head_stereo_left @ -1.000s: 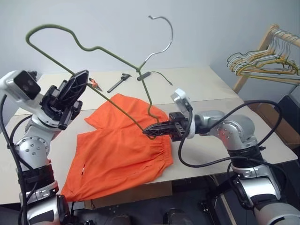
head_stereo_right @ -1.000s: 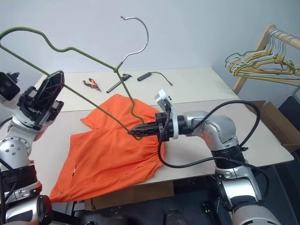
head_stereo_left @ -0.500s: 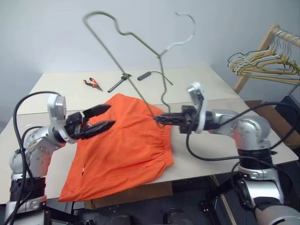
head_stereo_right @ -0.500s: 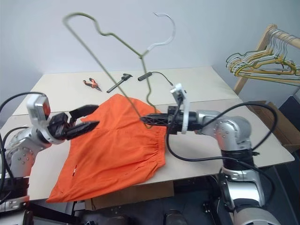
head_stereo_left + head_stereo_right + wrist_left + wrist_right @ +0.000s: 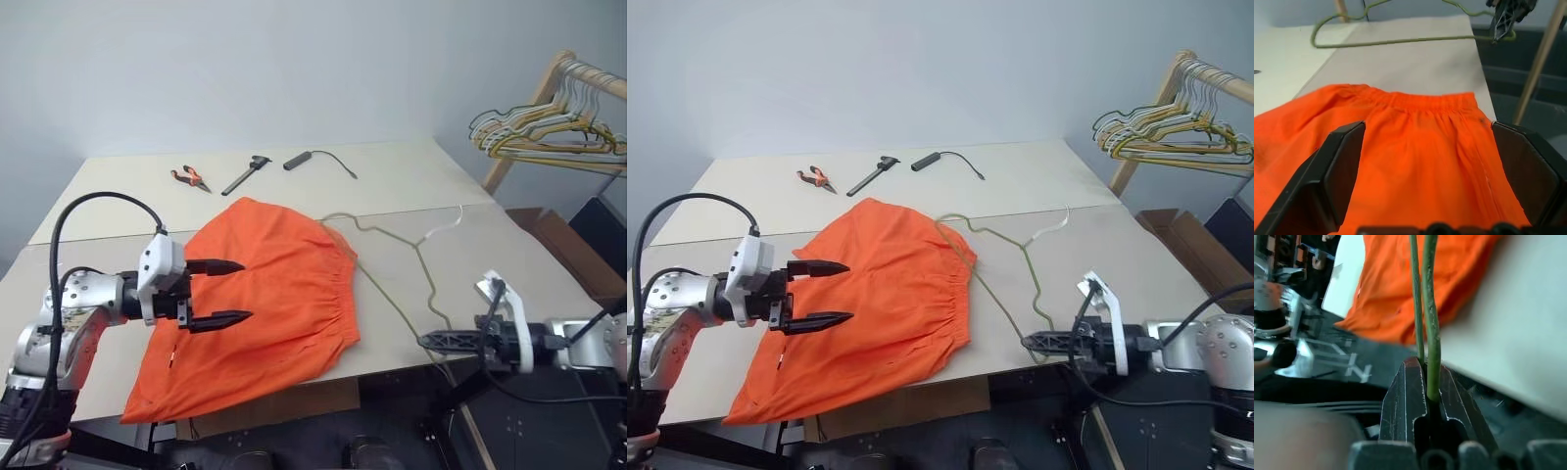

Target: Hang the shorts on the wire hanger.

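While right fingers pinch the wire hanger, shorts lie apart.

Orange-handled pliers, a black tool and a corded black stick are laid on the bench; hangers are hung on a wooden rack.

Wire hanger held up beside orange shorts on table

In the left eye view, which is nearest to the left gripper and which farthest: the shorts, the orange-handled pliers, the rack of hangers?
1. The shorts: right under the open left gripper.
2. The orange-handled pliers: at the table's far edge, beyond the gripper.
3. The rack of hangers: off the table, far on the right.
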You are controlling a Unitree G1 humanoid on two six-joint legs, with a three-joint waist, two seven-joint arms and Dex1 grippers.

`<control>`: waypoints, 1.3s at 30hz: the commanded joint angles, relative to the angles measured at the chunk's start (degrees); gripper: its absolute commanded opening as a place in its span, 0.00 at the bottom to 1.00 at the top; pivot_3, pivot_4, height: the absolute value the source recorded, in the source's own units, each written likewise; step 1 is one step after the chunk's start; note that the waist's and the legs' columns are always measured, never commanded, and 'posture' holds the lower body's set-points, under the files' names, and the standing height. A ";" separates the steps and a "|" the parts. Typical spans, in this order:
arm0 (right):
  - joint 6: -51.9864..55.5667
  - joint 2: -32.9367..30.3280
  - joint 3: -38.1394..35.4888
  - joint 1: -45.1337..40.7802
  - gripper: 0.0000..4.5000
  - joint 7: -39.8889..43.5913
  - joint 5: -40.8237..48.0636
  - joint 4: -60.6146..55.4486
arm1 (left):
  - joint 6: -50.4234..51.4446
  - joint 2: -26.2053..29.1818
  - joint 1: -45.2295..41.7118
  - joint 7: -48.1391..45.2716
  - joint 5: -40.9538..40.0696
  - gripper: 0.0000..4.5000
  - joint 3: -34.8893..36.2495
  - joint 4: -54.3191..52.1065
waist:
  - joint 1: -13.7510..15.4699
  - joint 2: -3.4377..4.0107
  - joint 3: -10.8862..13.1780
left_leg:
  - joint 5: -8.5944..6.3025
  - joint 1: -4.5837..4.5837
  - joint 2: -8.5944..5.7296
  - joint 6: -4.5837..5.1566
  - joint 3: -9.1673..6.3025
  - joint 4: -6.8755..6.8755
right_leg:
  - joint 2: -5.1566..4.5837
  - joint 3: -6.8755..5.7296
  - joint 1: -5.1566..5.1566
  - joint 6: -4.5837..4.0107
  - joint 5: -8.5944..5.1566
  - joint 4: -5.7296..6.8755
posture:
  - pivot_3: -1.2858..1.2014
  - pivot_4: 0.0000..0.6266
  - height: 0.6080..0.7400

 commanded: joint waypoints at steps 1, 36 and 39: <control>0.62 -3.56 0.89 1.48 0.00 1.18 3.14 3.47 | -0.85 0.91 -2.19 -0.97 0.51 1.00 -1.01 -1.27 | 0.05 0.00 0.00 | 0.00 0.00 0.00 0.00 0.00 0.00 | 0.00 0.00 0.00 0.00 0.00 0.00 | 0.51 0.00 1.00; 0.60 0.29 4.78 2.78 0.00 3.27 -1.96 6.56 | -3.54 0.37 0.87 -0.68 2.73 1.00 -2.39 -1.93 | 0.31 0.00 -0.01 | -0.01 -0.09 -0.03 0.02 -0.06 0.04 | 0.00 0.07 -0.03 0.11 0.04 -0.04 | 0.51 0.00 1.00; -0.81 0.42 8.12 -0.60 0.00 4.94 -3.92 8.91 | -3.91 0.17 0.75 -0.64 3.17 1.00 -2.88 -1.51 | 0.20 0.01 -0.02 | -0.01 -0.09 -0.03 0.02 -0.05 0.05 | 0.00 0.08 -0.03 0.11 0.04 -0.01 | 0.52 0.00 1.00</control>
